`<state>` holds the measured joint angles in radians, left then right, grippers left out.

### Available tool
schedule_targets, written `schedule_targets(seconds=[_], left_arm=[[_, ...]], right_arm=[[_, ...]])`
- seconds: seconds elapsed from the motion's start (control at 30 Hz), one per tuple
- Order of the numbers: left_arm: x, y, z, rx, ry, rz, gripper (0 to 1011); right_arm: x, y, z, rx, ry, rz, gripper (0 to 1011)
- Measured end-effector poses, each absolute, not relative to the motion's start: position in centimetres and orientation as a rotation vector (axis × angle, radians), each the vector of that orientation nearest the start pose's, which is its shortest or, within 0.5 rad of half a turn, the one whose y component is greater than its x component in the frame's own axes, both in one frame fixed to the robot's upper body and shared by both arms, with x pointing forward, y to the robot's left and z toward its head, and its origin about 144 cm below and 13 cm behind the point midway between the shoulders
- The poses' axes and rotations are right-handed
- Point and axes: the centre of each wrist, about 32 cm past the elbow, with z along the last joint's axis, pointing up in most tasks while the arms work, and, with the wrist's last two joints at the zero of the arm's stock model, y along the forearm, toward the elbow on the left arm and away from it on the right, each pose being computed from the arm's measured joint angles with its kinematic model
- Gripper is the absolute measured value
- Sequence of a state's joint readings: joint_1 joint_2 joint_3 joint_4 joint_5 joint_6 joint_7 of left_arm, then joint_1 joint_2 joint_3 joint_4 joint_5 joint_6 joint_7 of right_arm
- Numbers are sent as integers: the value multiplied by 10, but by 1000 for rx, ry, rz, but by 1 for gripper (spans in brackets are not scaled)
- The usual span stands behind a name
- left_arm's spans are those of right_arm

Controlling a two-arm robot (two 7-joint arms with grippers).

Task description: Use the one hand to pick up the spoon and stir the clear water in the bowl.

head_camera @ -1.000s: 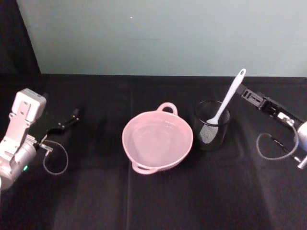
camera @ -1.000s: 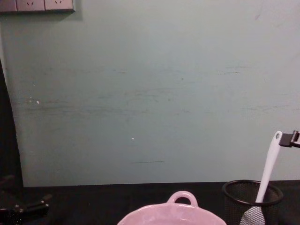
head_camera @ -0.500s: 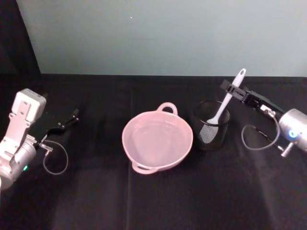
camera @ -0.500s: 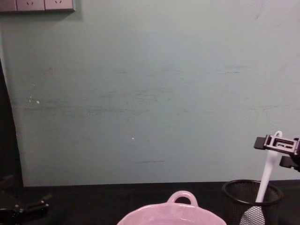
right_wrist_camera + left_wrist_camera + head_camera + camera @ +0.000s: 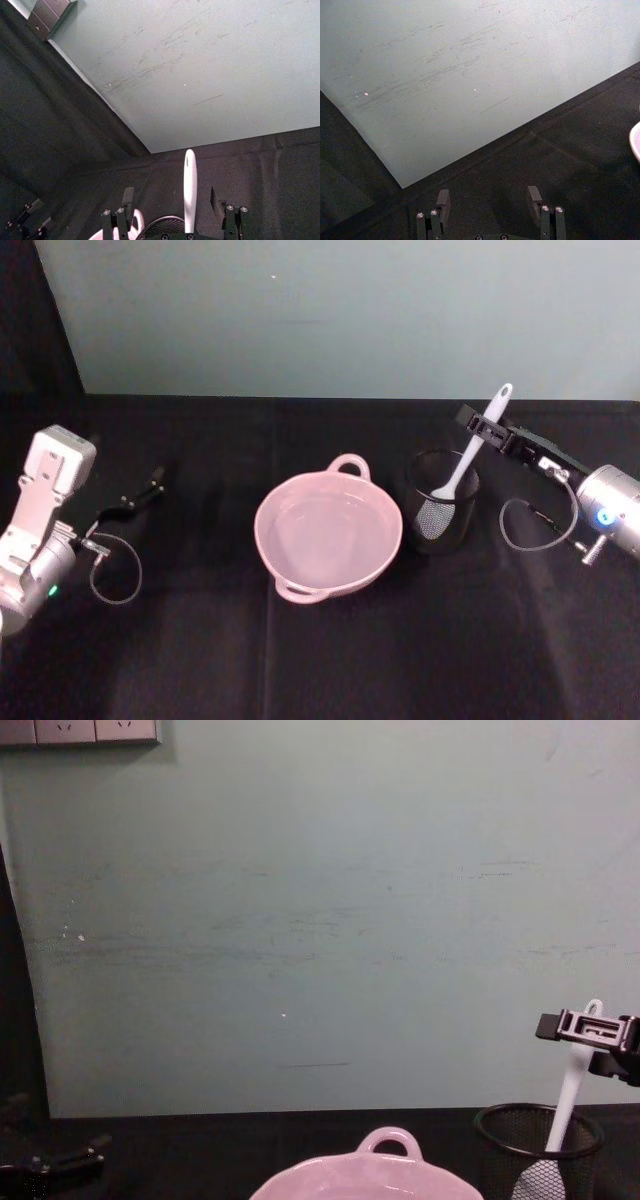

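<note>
The white spoon (image 5: 470, 453) stands tilted in a black wire-mesh cup (image 5: 441, 502), its handle tip up and to the right. My right gripper (image 5: 484, 426) is level with the upper handle. In the right wrist view the spoon (image 5: 189, 187) runs between its open fingers (image 5: 127, 196), which stand apart from it on both sides. In the chest view the right gripper (image 5: 585, 1028) crosses the spoon (image 5: 573, 1085) near its tip. The pale pink bowl (image 5: 300, 562) sits left of the cup, with faint glints of clear water (image 5: 330, 525) in it. My left gripper (image 5: 148, 488) rests open at the far left.
The table is covered with black cloth (image 5: 330, 660). A pale green wall (image 5: 330, 310) rises behind it. The mesh cup (image 5: 538, 1145) stands close beside the bowl (image 5: 385, 1165). Cable loops (image 5: 528, 525) hang by both wrists.
My right gripper has moved left from the table's right side to the spoon's upper handle and now straddles it. The spoon, the bowl and the left arm have not moved.
</note>
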<state>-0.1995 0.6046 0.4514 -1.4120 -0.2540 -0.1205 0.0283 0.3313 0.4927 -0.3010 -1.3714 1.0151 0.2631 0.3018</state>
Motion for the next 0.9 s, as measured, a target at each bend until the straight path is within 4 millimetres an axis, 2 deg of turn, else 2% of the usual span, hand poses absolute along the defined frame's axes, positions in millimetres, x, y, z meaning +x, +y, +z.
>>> schedule_targets(seconds=[0.27,0.3,0.37,0.4,0.73,0.77,0.8,0.9], left_arm=[[489,310,1140,304,-285,1248,1011],[489,310,1140,304,-285,1248,1011],[489,310,1140,304,-285,1248,1011],[489,310,1140,304,-285,1248,1011],[489,310,1140,304,-285,1248,1011],[489,310,1140,304,-285,1248,1011],[489,310,1140,304,-285,1248,1011],[489,310,1140,304,-285,1248,1011]], right_arm=[[537,-314,1195,192,513,-1017,797],[537,-314,1195,192,513,-1017,742],[537,-314,1195,192,513,-1018,707],[537,-314,1195,192,513,-1018,651],[537,-315,1195,191,513,-1018,341],[537,-315,1195,191,513,-1019,280],[537,-315,1195,191,513,-1019,280],[537,-315,1195,191,513,-1019,189]])
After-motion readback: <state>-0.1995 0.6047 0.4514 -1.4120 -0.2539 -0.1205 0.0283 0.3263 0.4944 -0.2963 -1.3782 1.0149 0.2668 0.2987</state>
